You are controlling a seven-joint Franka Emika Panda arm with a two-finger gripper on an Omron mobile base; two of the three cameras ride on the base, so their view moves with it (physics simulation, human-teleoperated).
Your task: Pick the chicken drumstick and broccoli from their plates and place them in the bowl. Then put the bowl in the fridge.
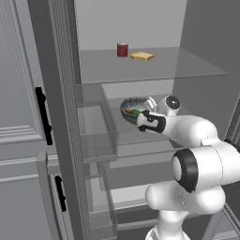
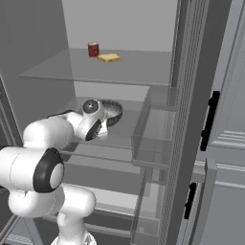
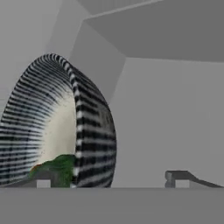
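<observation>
The gripper (image 1: 140, 121) sits inside the fridge (image 1: 197, 61), jaws spread beside the bowl (image 1: 133, 108); a careless withdrawal could clip its rim, spilling the broccoli (image 3: 61, 167).

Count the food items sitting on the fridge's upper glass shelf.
2: a red can toward the back left, and a slice of bread just right of it. None looks hidden.

Flat even rendered light, no glare; hand view slightly blurry, pixelated.
</observation>
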